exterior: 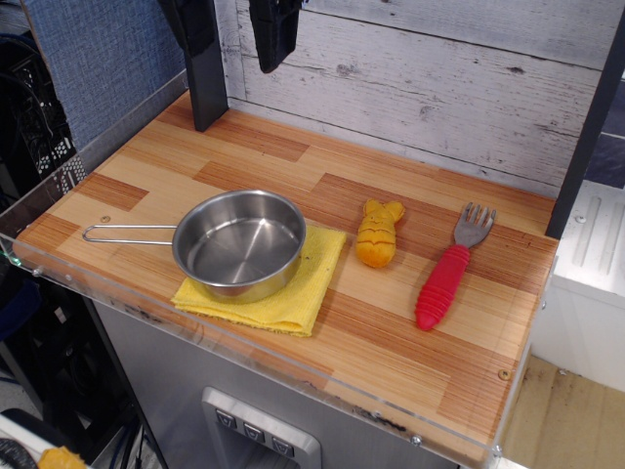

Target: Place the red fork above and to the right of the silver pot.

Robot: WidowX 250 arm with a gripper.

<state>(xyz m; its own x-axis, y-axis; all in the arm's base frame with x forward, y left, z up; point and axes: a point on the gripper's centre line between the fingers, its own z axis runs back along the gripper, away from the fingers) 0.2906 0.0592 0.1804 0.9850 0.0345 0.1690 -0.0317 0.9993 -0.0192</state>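
The red fork (447, 275) lies flat on the wooden table (391, 332) at the right, ribbed handle toward the front, grey tines pointing back. The silver pot (238, 243) stands upright at the left centre on a yellow cloth (305, 293), its wire loop handle pointing left. My gripper (272, 39) hangs high at the back, above the table's far edge, well away from both. Only its dark lower part shows, and its jaws cannot be made out.
An orange-yellow fish-shaped toy (377, 234) lies between the pot and the fork. A black post (200, 63) stands at the back left. A whitewashed plank wall (439, 88) runs behind. A clear acrylic rim (244, 347) lines the front edge.
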